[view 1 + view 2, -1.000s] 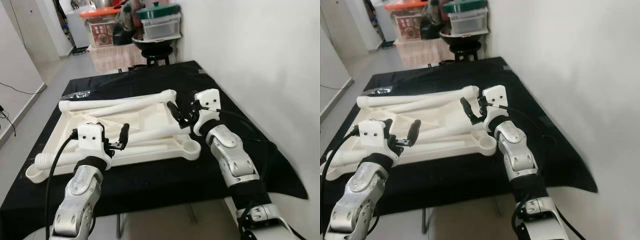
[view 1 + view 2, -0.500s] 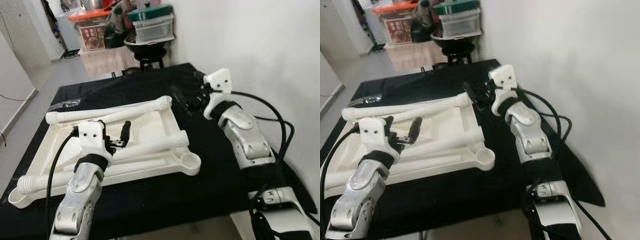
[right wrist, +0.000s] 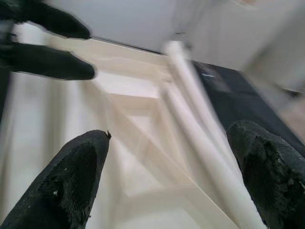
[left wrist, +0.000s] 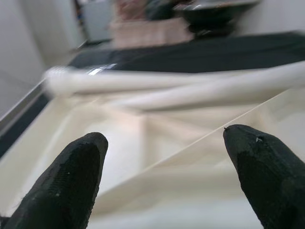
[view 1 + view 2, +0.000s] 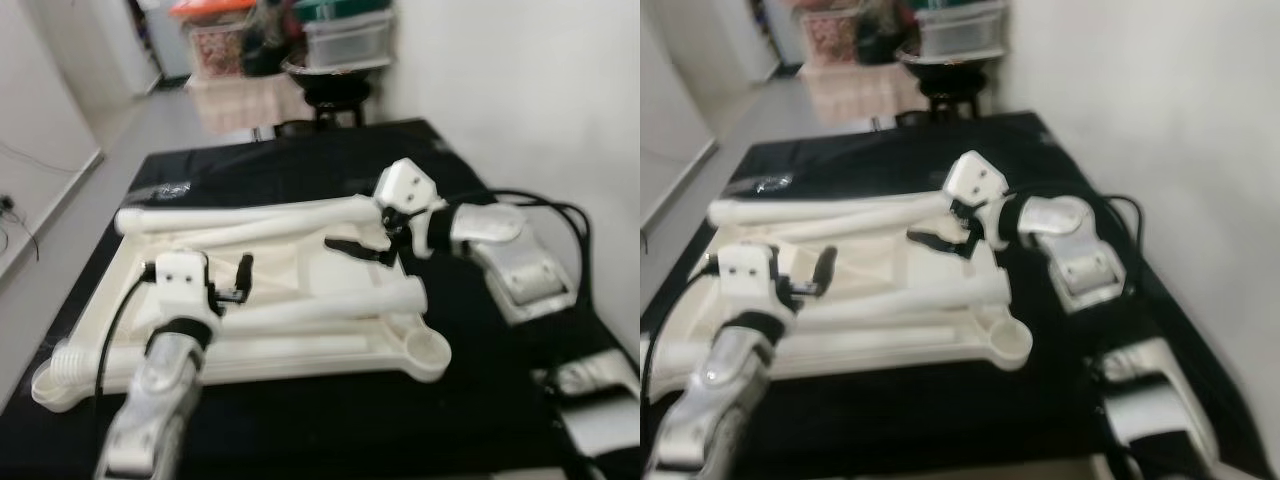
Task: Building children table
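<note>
A white children's table top (image 5: 300, 365) lies upside down on the black-covered table, with a round leg socket (image 5: 432, 352) at its near right corner. Several white legs rest on it: a long one (image 5: 250, 215) along the far rim and another (image 5: 330, 310) across the middle. My left gripper (image 5: 235, 285) hovers open over the left half, nothing between its fingers (image 4: 71, 181). My right gripper (image 5: 350, 248) reaches in from the right, open above the right end of the top, its fingers (image 3: 76, 176) pointing toward the left gripper (image 3: 52, 47).
The black cloth (image 5: 330, 160) covers the whole work table. Behind it stand a dark stool with a bowl (image 5: 335, 90) and stacked storage boxes (image 5: 345, 40). A white wall (image 5: 520, 90) runs close along the right. Grey floor (image 5: 110, 130) lies to the left.
The camera has shifted. My right gripper swung from beyond the top's far right corner back in over the right end of the top. The left gripper has moved too.
</note>
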Controlling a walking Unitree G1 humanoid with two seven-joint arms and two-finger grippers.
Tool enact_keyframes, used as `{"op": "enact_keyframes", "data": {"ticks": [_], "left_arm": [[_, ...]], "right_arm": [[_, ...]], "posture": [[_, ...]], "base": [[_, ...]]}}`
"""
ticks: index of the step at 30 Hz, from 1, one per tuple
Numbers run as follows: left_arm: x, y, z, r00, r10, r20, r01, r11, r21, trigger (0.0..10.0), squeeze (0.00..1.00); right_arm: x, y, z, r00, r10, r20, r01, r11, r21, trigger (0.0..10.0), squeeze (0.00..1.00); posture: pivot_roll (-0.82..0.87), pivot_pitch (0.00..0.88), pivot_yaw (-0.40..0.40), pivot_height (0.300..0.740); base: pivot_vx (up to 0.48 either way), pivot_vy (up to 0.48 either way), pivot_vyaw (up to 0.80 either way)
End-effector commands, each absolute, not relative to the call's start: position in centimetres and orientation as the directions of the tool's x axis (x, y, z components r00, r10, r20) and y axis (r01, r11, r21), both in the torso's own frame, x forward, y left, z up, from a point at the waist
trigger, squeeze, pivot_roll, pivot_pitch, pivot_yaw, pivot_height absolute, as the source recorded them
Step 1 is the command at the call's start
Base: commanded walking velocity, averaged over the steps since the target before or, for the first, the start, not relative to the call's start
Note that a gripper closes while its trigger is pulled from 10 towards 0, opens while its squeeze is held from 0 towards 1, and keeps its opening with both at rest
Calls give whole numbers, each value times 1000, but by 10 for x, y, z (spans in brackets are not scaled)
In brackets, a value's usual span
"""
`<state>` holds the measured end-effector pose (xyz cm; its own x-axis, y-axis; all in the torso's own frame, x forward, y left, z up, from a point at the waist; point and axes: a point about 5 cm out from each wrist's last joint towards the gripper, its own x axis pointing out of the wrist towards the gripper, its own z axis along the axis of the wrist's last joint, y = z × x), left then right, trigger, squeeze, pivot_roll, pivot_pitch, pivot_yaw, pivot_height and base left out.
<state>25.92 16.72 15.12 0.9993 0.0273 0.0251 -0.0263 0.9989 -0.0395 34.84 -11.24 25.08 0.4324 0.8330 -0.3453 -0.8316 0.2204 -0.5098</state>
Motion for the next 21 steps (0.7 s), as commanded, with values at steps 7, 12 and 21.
{"op": "enact_keyframes", "data": {"ticks": [7,12,21], "left_arm": [[253,154,150,996,-84,-16,83,996,-45,10000,0],[249,139,148,968,-246,-42,242,966,-86,10000,0],[243,129,142,922,-376,-96,366,925,-107,10000,0]], "right_arm": [[349,-108,247,394,771,-501,-865,126,-485,10000,0],[350,-113,249,422,698,-579,-861,108,-498,10000,0],[343,-143,235,310,366,-878,-943,3,-332,10000,0]], "posture": [[-74,28,61,740],[-81,30,55,740],[-98,33,44,740]], "base": [[0,0,639],[0,0,0],[0,0,0]]}}
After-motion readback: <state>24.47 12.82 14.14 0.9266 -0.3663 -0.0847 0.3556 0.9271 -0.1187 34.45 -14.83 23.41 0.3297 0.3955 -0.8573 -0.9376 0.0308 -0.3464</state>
